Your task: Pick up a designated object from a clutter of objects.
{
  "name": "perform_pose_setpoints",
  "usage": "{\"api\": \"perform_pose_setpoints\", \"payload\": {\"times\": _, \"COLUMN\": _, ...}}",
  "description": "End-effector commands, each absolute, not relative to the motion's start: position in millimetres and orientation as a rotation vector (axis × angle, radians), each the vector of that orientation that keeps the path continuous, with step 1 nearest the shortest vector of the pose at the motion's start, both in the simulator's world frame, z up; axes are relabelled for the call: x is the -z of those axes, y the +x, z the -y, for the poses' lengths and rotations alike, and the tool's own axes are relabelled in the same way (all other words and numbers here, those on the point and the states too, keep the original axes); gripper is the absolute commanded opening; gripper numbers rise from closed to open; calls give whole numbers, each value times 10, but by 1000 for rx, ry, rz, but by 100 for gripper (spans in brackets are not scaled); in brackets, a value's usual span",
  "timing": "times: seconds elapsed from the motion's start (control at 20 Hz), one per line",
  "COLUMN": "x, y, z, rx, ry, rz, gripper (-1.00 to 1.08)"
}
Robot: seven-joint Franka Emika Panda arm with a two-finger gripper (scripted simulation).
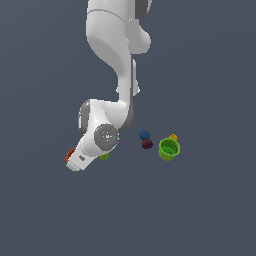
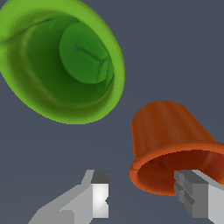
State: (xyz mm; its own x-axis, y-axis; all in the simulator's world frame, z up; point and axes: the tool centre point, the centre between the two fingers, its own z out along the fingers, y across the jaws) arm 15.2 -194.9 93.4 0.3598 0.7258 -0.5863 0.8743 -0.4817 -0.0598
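The orange-red ribbed cup [image 2: 168, 131] lies tilted in the wrist view, its darker red mouth facing the camera. My gripper [image 2: 146, 199] is open and low over it. One fingertip [image 2: 192, 197] stands in front of the cup's mouth, the other [image 2: 99, 197] off to the side over bare floor. In the exterior view only a sliver of the orange cup [image 1: 70, 156] shows behind my hand, and the fingers are hidden. The small lime-green cup [image 2: 65, 61] lies close beside the orange one; it also shows in the exterior view [image 1: 104, 157].
The larger green cup [image 1: 169, 149] stands towards the exterior view's right, with a small yellow bit [image 1: 173, 136] behind it. A blue ball [image 1: 144, 135] and a dark maroon ball [image 1: 147, 144] sit between it and my arm.
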Motion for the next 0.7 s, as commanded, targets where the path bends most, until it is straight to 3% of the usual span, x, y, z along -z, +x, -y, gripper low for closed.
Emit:
{"api": "perform_pose_setpoints", "payload": {"times": 0.0, "x": -875, "y": 126, "z": 1986, "rx": 815, "ry": 2360, "rz": -1428, "gripper": 28}}
{"api": "perform_pose_setpoints", "payload": {"times": 0.35, "x": -715, "y": 56, "z": 2083, "rx": 817, "ry": 2357, "rz": -1433, "gripper": 28}}
{"api": "perform_pose_setpoints", "payload": {"times": 0.4, "x": -715, "y": 56, "z": 2083, "rx": 817, "ry": 2357, "rz": -1433, "gripper": -100}}
{"api": "perform_pose_setpoints", "payload": {"times": 0.65, "x": -715, "y": 56, "z": 2083, "rx": 817, "ry": 2357, "rz": -1433, "gripper": -100}}
